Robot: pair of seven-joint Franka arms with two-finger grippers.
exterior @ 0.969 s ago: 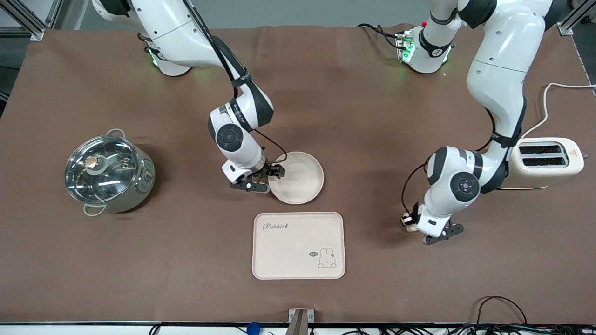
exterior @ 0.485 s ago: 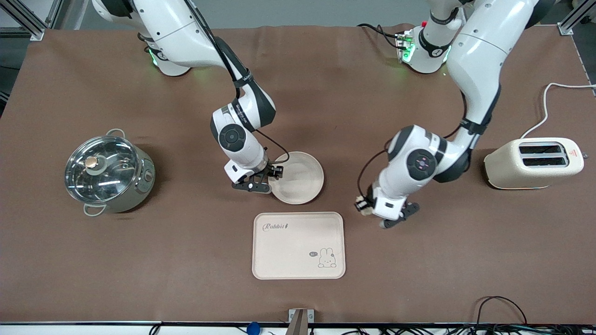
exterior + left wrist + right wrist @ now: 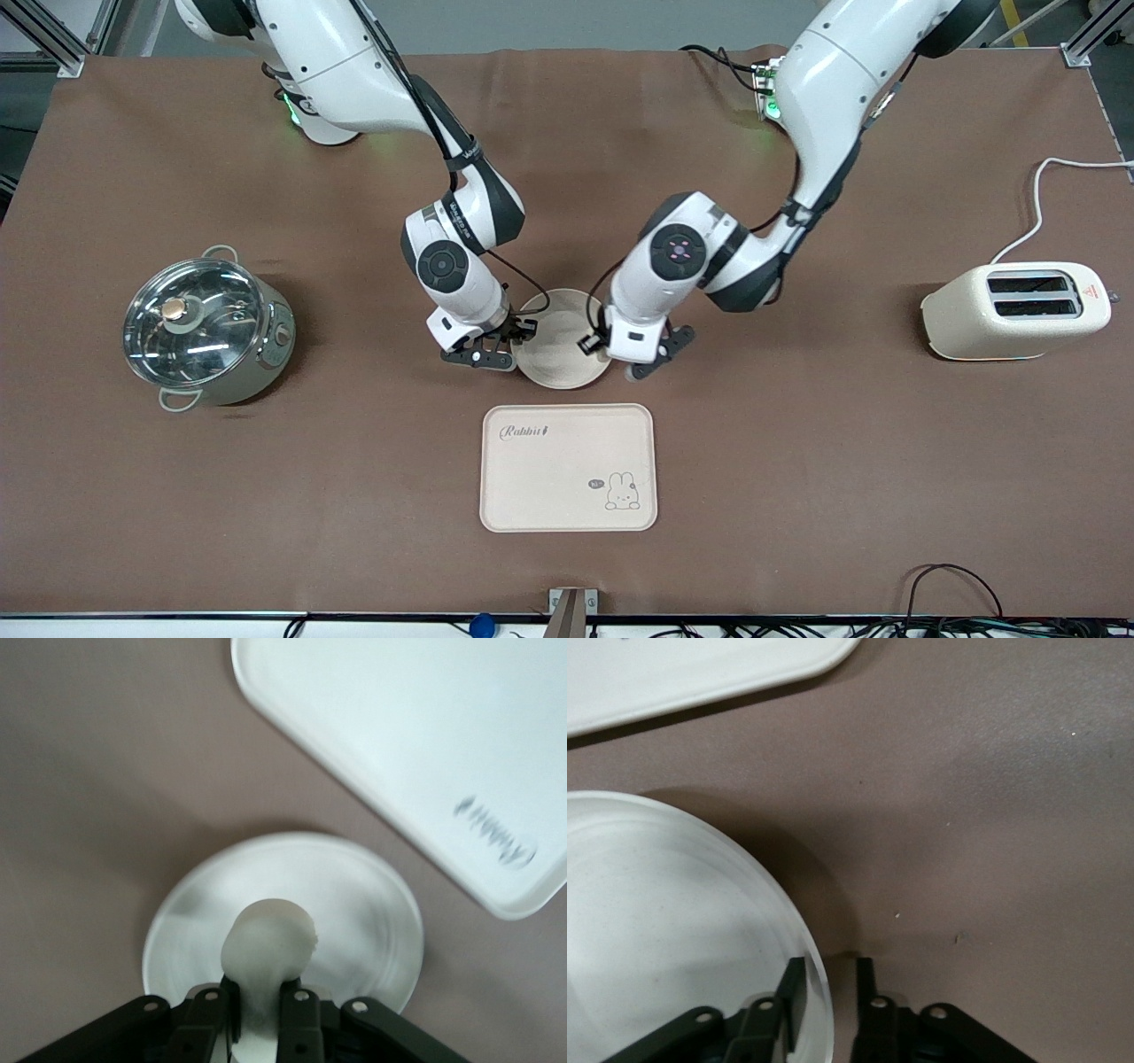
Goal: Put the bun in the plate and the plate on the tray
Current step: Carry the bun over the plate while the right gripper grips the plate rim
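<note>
The round cream plate [image 3: 558,354] lies mid-table, farther from the front camera than the Rabbit tray [image 3: 567,467]. My left gripper [image 3: 595,347] is shut on the pale bun [image 3: 270,935] and holds it just over the plate [image 3: 354,904], at the side toward the left arm's end. My right gripper [image 3: 523,332] is low at the plate's rim toward the right arm's end. In the right wrist view it [image 3: 830,970] is open, with one finger inside the plate [image 3: 656,930] and one outside, the rim between them.
A steel pot with a glass lid [image 3: 205,330] stands toward the right arm's end. A cream toaster [image 3: 1019,310] with a white cord stands toward the left arm's end. The tray's corner shows in both wrist views [image 3: 399,753] [image 3: 682,665].
My left arm has swung from near the toaster toward the middle, carrying the bun to over the plate. My right gripper has stayed at the plate's rim.
</note>
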